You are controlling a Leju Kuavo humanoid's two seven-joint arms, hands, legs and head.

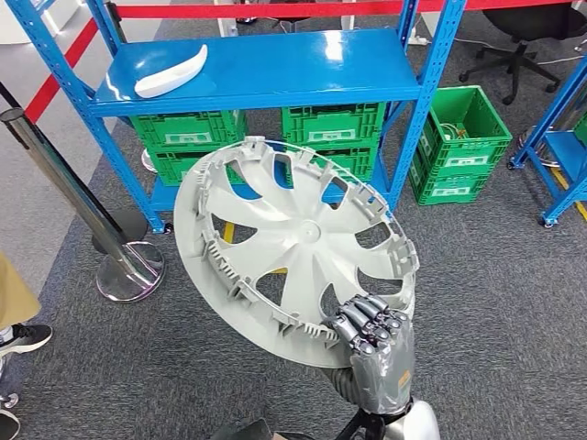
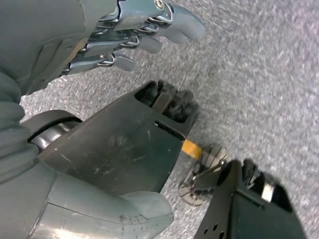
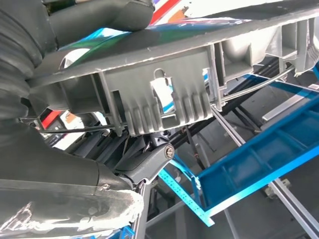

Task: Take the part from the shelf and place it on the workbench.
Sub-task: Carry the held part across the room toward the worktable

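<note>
A large silver-grey wheel cover hangs tilted in the air in front of the blue shelf, its ribbed inner side facing me. My right hand grips its near rim, fingers curled over the edge. In the right wrist view the cover's rim with its clips runs close across my right hand. My left hand hangs down over grey carpet, its fingers loosely extended with nothing in them.
A white curved part lies on the shelf's top board. Green crates sit under it, and another green crate stands to the right. A chrome barrier post and a person's shoe are at left.
</note>
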